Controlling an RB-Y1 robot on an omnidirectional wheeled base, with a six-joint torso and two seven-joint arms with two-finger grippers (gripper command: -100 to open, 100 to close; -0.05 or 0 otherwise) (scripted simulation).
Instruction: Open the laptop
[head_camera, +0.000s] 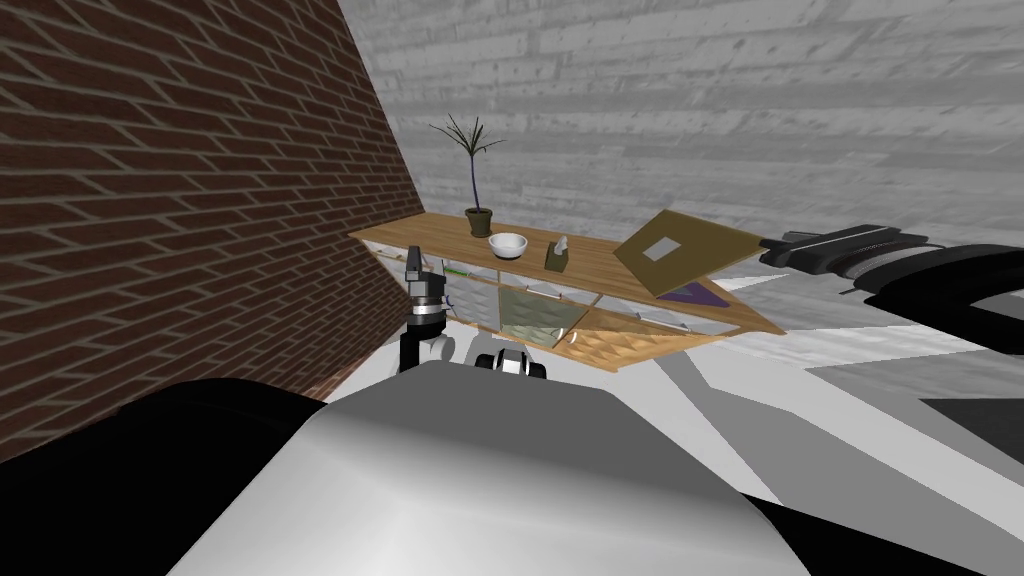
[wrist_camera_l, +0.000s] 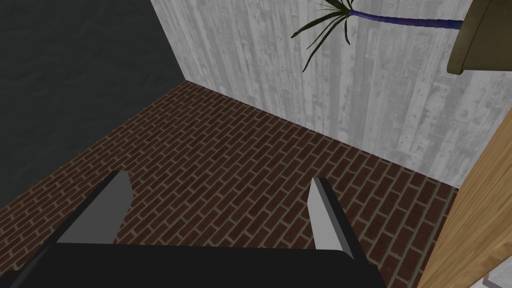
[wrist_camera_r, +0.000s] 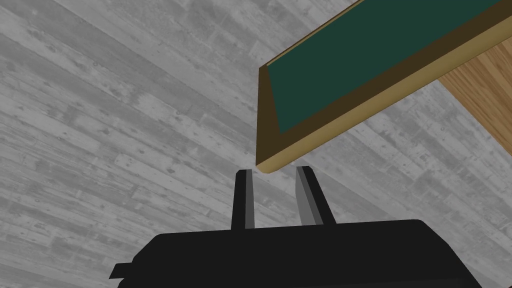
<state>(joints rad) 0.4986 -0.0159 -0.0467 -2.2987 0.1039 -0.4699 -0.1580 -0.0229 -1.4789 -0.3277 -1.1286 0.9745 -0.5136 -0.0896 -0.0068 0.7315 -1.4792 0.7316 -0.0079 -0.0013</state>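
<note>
R gripper (wrist_camera_r: 274, 172) narrowed beside laptop (wrist_camera_r: 380, 65) corner; L gripper (wrist_camera_l: 220, 187) spread.

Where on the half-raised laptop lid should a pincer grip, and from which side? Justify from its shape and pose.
Probably the lid's free corner, approached from the open side where the right pincer sits. The lid is a thin flat slab, tilted up off the base, so both faces are reachable there.

You're in a furnished room of a home. Across the middle of the frame, a long light-wood sideboard (head_camera: 598, 262) holds a spindly plant in a brown pot (head_camera: 478, 214), a round white bowl (head_camera: 508, 244), an olive tissue box (head_camera: 557, 256) and a tan laptop (head_camera: 700, 250). A red brick wall (head_camera: 180, 200) fills the upper left and a grey plank wall (head_camera: 760, 100) the upper right.
</note>
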